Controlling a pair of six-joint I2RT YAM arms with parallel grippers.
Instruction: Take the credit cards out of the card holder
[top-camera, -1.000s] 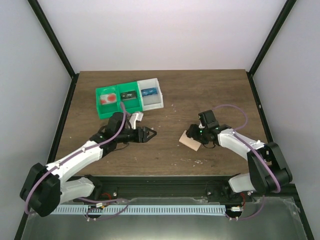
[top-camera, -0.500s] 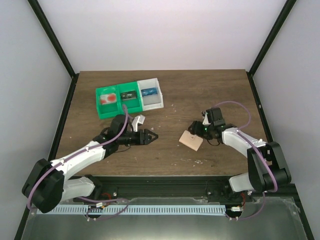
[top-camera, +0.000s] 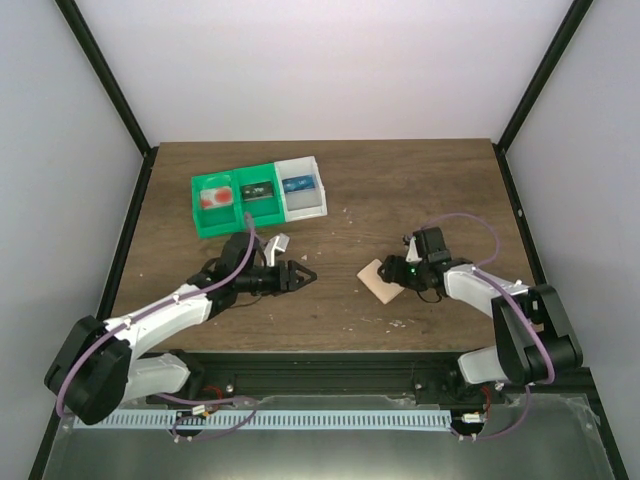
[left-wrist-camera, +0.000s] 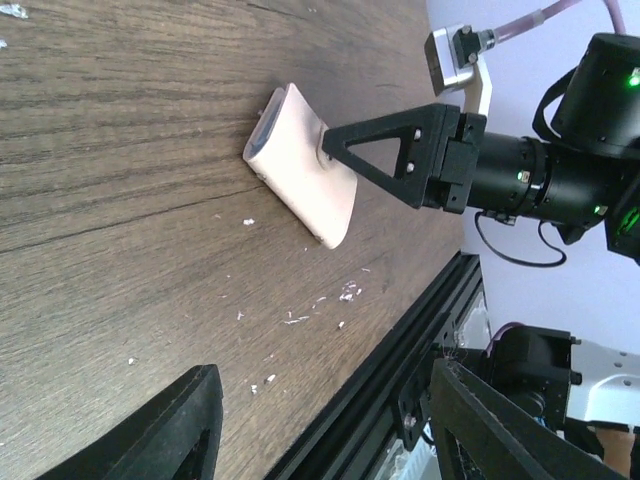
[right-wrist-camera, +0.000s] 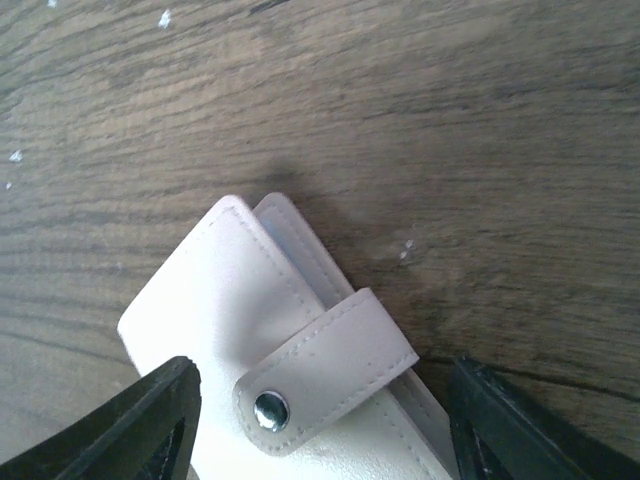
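Observation:
The card holder (top-camera: 376, 279) lies flat on the table, tan, folded shut with its snap strap fastened (right-wrist-camera: 270, 330); it also shows in the left wrist view (left-wrist-camera: 300, 165). My right gripper (top-camera: 396, 272) is open, low over the holder's right end, one finger on each side (right-wrist-camera: 150, 425). My left gripper (top-camera: 301, 275) is open and empty, left of the holder and pointing at it. A red and white card (top-camera: 211, 197) and a dark card (top-camera: 258, 189) lie in the green tray (top-camera: 236, 222). A blue card (top-camera: 297, 184) lies in the white tray (top-camera: 305, 209).
The trays stand side by side at the back left of the wooden table. Small white crumbs (left-wrist-camera: 345, 294) lie near the front edge, by the black rail (top-camera: 320, 365).
My right wrist has dropped lower and drawn back to the right over the holder. My left gripper has barely moved. The holder has barely shifted.

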